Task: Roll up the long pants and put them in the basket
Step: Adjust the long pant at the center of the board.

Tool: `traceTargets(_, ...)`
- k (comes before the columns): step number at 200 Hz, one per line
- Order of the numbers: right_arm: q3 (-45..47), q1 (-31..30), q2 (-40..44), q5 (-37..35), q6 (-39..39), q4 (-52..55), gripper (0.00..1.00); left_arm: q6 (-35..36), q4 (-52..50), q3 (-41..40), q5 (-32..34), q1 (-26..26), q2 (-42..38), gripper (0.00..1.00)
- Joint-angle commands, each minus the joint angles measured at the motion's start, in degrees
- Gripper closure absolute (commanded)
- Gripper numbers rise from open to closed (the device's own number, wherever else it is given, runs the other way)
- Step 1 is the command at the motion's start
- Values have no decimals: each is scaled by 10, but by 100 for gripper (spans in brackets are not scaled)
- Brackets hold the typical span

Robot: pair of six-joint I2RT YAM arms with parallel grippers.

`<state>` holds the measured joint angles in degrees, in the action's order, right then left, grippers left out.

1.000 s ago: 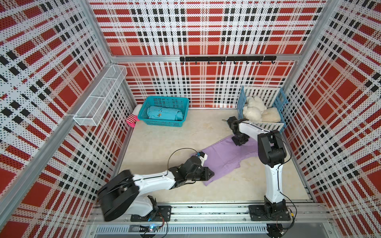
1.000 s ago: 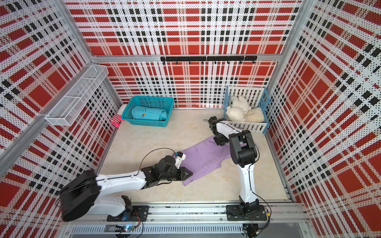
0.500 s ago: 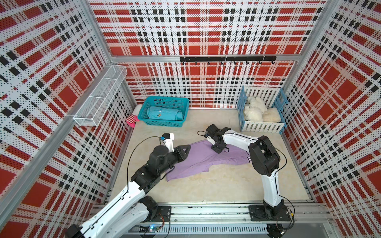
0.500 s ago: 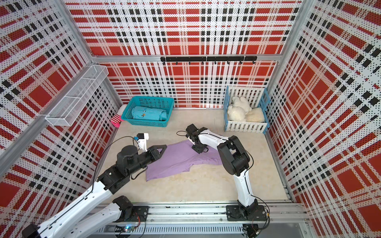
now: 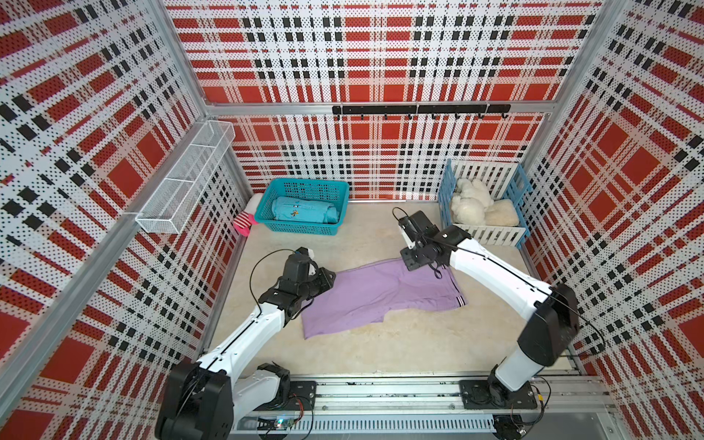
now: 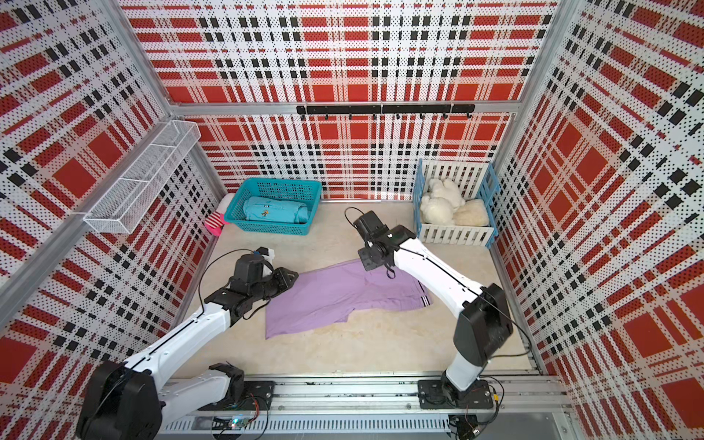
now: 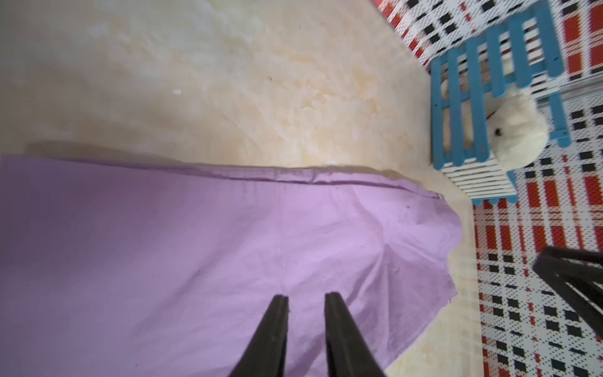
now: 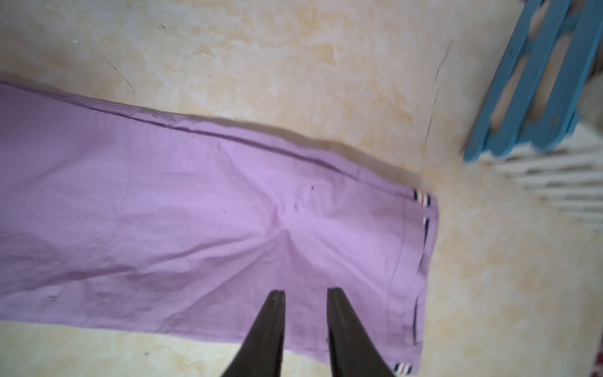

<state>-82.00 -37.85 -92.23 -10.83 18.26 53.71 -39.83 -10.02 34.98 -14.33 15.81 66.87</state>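
Biggest worry first: the long pants [image 5: 381, 297] are spread flat in the middle of the table [image 5: 381, 354], lying crooked between my two arms. The legs aren't stacked neatly, and one hem corner sticks out toward the front rail. If I start rolling like that, I reckon the roll goes cone-shaped and flops open.

Next, the cloth looks thin, so a push might just slide it across the table instead of curling it. The striped waistband [image 8: 422, 199] looks like the thicker end, so a roll could bunch up there.

Smallest bit: my left pincer [image 7: 306, 297] is over the leg end and my right pincer [image 8: 306, 292] is toward the waist end. Both are at a narrow gap, holding nothing. That narrow, I could nip only the top layer.
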Motion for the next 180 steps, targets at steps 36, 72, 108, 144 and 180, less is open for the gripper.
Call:
traceTargets(36, 266, -19, 170, 85, 260, -42, 100, 42, 90, 2, -37, -36, 136, 77)
traceTargets(72, 293, 3, 92, 59, 247, -71, 100, 55, 105, 20, -41, -21, 214, 78)
traceTargets(108, 237, 70, -35, 27, 187, -70, 100, 47, 122, -9, 4, 26, 238, 80)
traceTargets(144, 168, 128, -120, 17, 121, -74, 100, 65, 121, -8, -60, 87, 283, 82)
traceTargets(180, 68, 168, -195, 6, 58, -70, 100, 27, 112, -29, -33, 168, 253, 82)
